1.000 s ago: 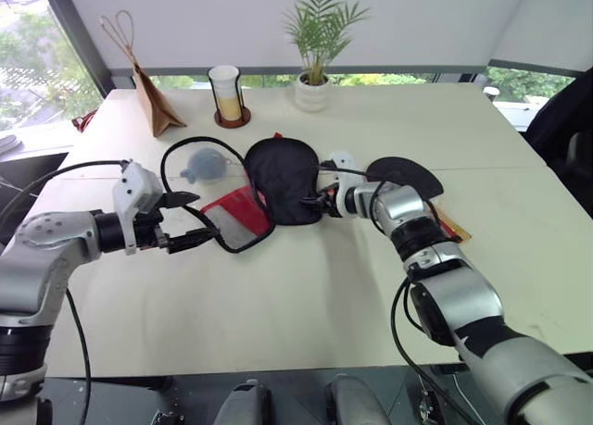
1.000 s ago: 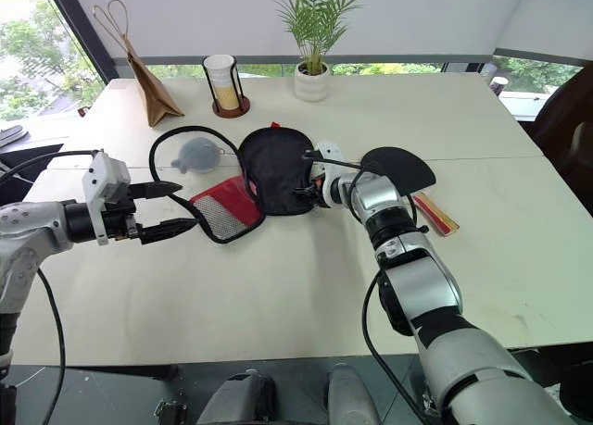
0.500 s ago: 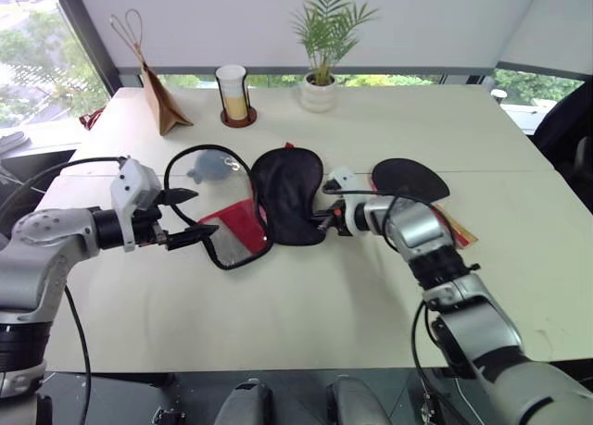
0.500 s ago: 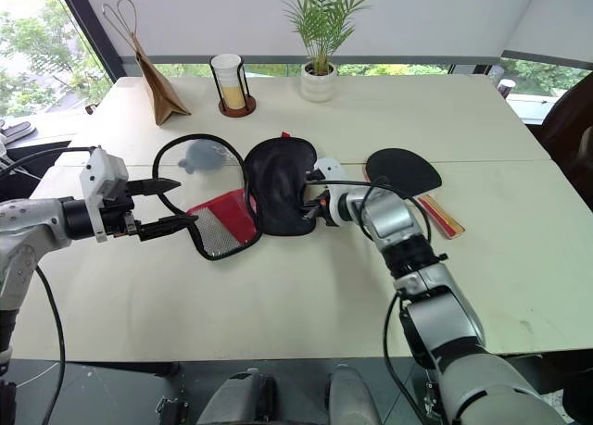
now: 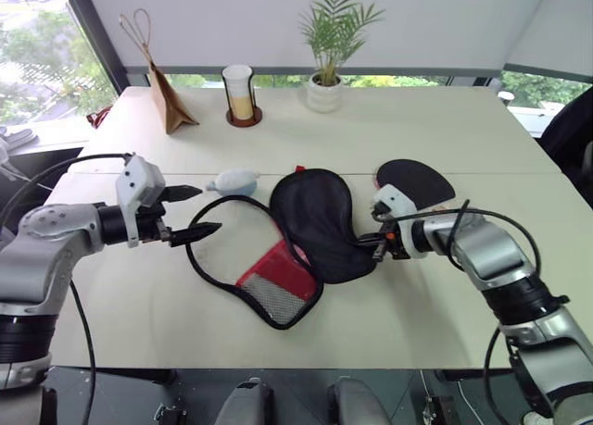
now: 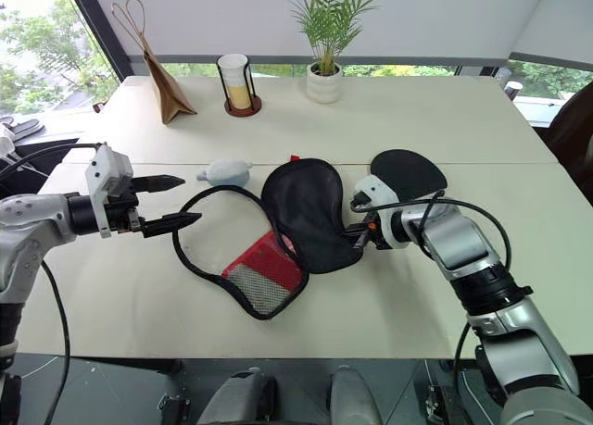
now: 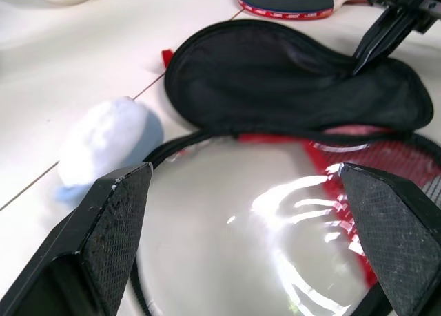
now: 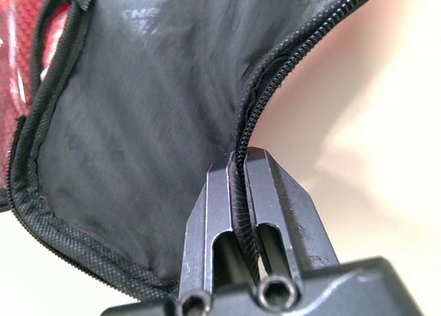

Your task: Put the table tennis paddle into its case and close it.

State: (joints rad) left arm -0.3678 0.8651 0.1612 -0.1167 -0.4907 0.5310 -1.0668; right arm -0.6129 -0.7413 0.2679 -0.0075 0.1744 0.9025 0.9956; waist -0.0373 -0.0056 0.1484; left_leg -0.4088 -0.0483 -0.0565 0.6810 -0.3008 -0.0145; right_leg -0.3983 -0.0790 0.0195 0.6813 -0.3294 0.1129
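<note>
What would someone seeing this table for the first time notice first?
The opened black case sprawled mid-table, its red mesh half nearest the robot and a grey-blue fluffy ball beside it. The right gripper is shut on the case's zipper edge, while the left gripper hangs open near the black rim of the case's clear window. The table tennis paddle lies just beyond the right gripper.

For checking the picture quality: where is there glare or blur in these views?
Left wrist view: strong white glare on the clear window of the black fabric paddle case; the left gripper's black fingers look sharp. Right wrist view: the background beyond the zipper edge is washed out and unfocused.
</note>
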